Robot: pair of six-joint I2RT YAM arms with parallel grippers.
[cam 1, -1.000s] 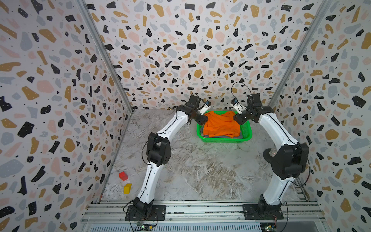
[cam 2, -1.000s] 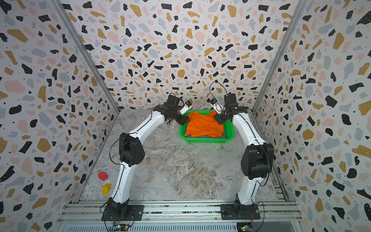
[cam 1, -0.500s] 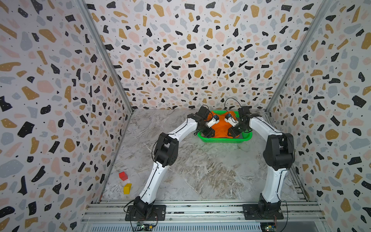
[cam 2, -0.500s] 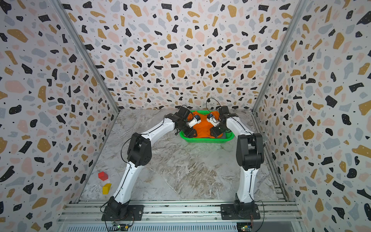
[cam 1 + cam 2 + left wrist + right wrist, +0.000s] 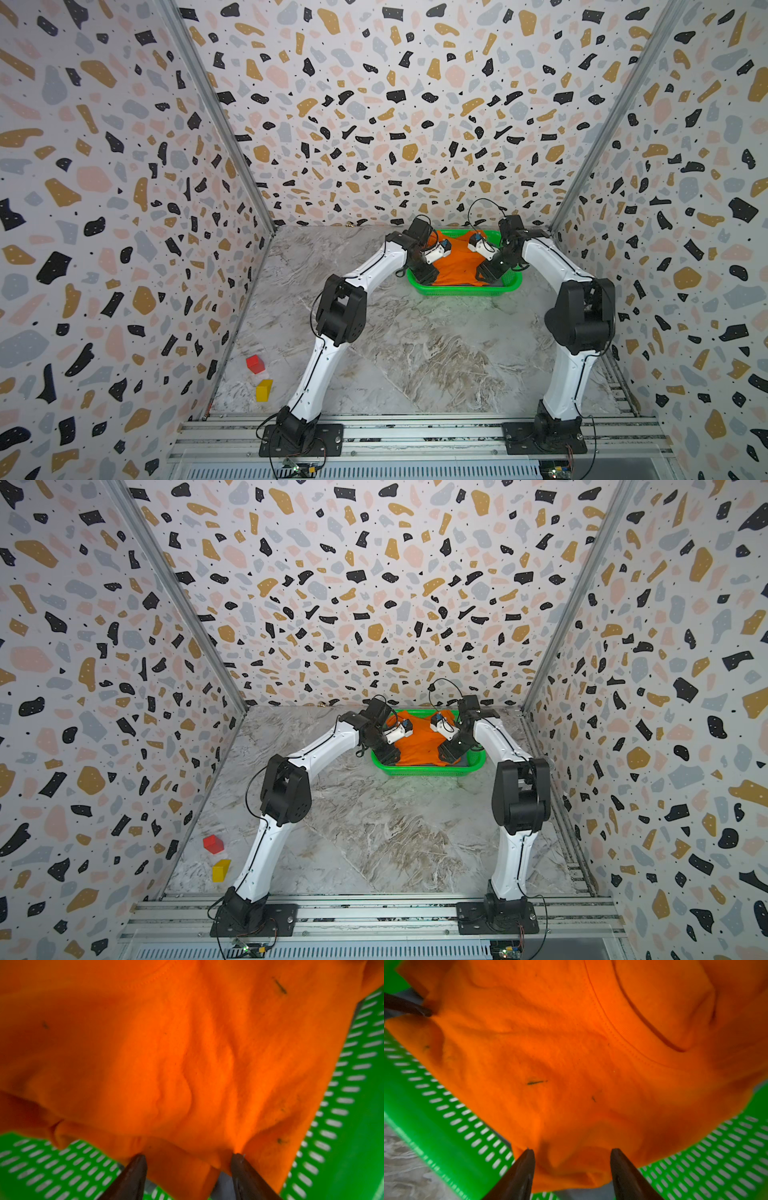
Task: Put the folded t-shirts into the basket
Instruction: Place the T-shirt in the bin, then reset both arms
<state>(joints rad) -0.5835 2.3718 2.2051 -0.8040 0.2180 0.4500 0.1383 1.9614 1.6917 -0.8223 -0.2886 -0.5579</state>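
Orange t-shirt (image 5: 455, 266) was found in the green basket (image 5: 465, 289), its edges between the parted tips of the left claw (image 5: 188, 1155) and right claw (image 5: 572, 1150), neither clamped. Marbled surface (image 5: 415, 353) and terrazzo walls (image 5: 374, 104) were noted.

Orange t-shirt (image 5: 457, 262); green perforated basket (image 5: 465, 289); cloth (image 5: 575, 1194) seemingly grey; terrazzo-speckled walls (image 5: 374, 124).

Orange t-shirt (image 5: 457, 266) hides most of basket (image 5: 465, 289) floor; grey shirt (image 5: 581, 1193) beneath only sliver; wrist views blurred
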